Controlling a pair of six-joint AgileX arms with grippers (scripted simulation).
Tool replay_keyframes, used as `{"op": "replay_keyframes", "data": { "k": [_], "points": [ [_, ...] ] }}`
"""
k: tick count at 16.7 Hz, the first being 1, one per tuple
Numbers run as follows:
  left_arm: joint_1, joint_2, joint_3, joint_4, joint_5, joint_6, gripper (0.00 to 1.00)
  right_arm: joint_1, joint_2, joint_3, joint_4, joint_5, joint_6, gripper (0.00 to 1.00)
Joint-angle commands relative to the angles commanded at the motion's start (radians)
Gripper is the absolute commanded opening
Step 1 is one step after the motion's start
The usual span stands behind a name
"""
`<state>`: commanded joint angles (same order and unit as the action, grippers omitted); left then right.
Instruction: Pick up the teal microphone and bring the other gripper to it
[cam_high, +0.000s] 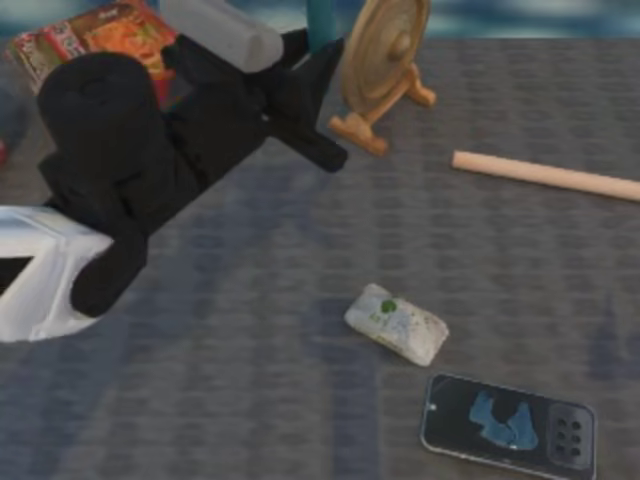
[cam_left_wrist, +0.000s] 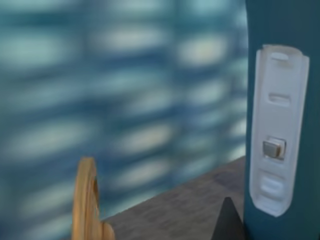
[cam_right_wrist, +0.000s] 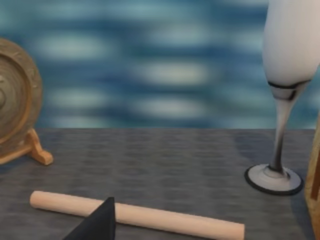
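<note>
A: What's the left pincer (cam_high: 318, 75) doing?
B: It's clamping the teal microphone (cam_left_wrist: 280, 125) upright at the desk's (cam_high: 250, 330) twelve o'clock edge, just beside the wooden disc stand (cam_high: 385, 70).
A: And the right pincer?
B: Only a fingertip (cam_right_wrist: 97, 222) is showing over the wooden rod (cam_right_wrist: 140, 215); can't tell.

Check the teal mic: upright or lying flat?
Upright: the teal microphone shows its handle and white switch panel running vertically in the left wrist view, beside the left gripper.
</note>
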<state>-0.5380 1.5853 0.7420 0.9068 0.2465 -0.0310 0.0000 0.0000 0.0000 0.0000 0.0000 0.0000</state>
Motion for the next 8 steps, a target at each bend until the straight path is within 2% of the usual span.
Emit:
{"op": "replay_keyframes", "data": {
  "k": [3, 8],
  "points": [
    [-0.08, -0.008, -0.026, 0.057, -0.083, -0.024, 0.0, 0.0, 0.0, 0.0, 0.0, 0.0, 0.0, 1.0],
    [-0.086, -0.006, -0.026, 0.062, -0.089, -0.026, 0.0, 0.0, 0.0, 0.0, 0.0, 0.0, 0.0, 1.0]
  ]
}}
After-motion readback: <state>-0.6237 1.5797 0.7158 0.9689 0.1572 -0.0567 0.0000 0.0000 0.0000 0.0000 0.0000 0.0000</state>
